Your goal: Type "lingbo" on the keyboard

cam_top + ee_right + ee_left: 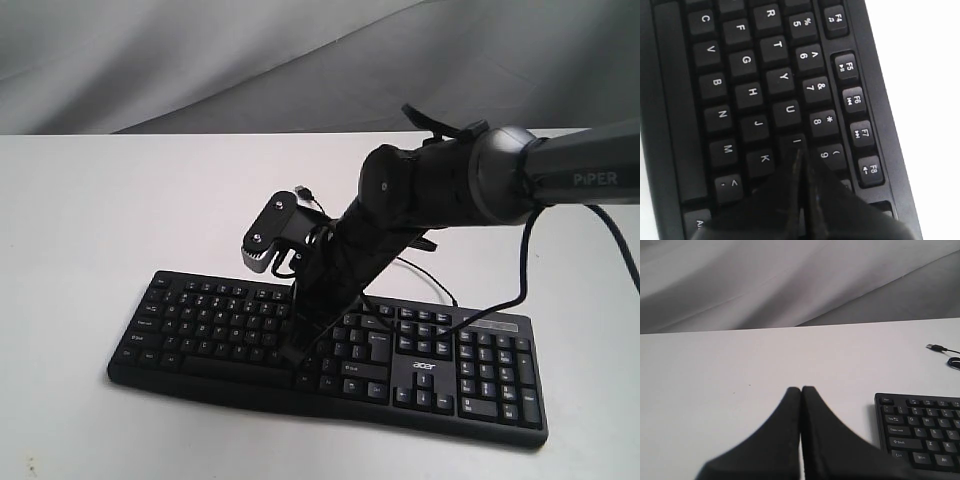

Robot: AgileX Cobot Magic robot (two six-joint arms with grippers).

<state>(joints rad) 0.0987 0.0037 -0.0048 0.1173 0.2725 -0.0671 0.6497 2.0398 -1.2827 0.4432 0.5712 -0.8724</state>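
The black acer keyboard lies across the white table, its thin cable trailing behind it. My right gripper is shut and slants down onto the middle of the key field. In the right wrist view its closed tips rest at the I key, between K and 9; I cannot tell whether the key is pressed. My left gripper is shut with nothing in it, hovering over bare table to the left of the keyboard's Esc corner. The left arm does not show in the exterior view.
The cable's USB plug lies loose on the table behind the keyboard, also seen at the USB plug. A grey cloth backdrop rises behind the white table. The right arm spans in from the right.
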